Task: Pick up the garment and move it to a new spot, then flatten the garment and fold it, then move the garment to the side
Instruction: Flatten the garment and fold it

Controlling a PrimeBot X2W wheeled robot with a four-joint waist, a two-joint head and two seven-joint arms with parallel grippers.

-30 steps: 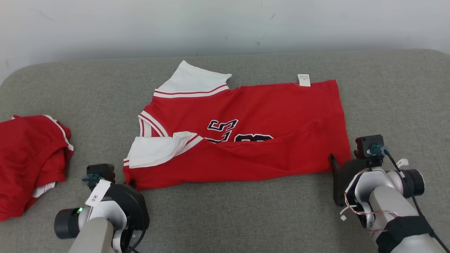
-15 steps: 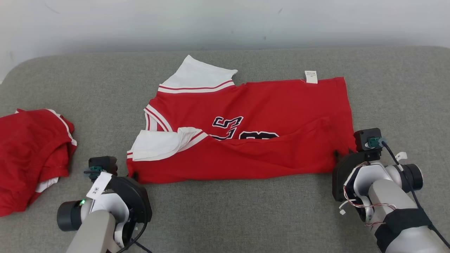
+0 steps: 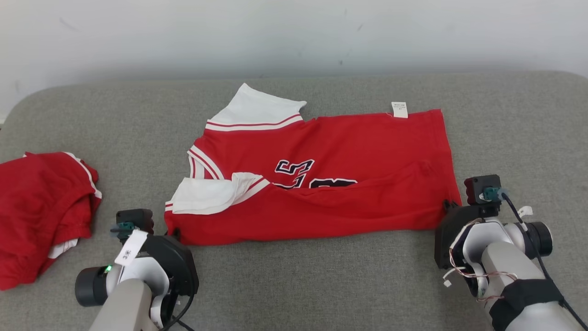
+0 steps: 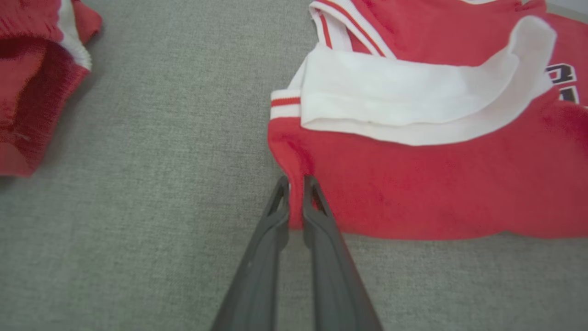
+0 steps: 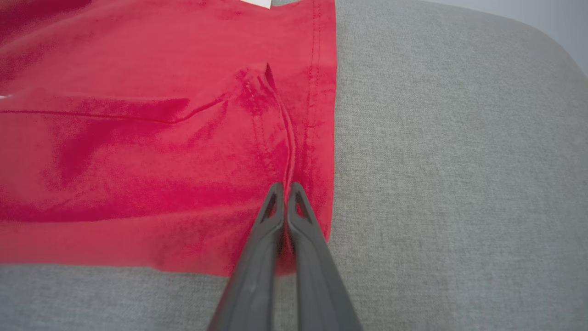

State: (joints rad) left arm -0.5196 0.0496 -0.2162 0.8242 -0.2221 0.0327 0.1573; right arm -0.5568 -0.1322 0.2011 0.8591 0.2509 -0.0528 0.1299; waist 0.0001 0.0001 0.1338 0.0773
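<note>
A red jersey [image 3: 330, 184] with white sleeves and dark numbers lies spread across the grey cushioned surface, its near part doubled over the rest. My left gripper [image 3: 173, 234] pinches the jersey's near left corner [image 4: 294, 184], fingers shut on a ridge of red cloth. At the near right corner my right gripper [image 3: 448, 206] is shut on the hem [image 5: 285, 188], where the fabric bunches into a crease. A white label [image 3: 399, 109] shows at the far edge.
A second red garment [image 3: 41, 211] lies crumpled at the far left of the grey surface [image 3: 294, 285]. A pale wall [image 3: 294, 32] rises behind the surface's rounded back edge. Bare cushion stretches in front of the jersey and to its right.
The head camera has shifted, so the whole scene sits slightly differently. My left gripper keeps hold of the jersey's near left corner, my right gripper has just closed on the near right one, and the near edge has crept a little farther from me.
</note>
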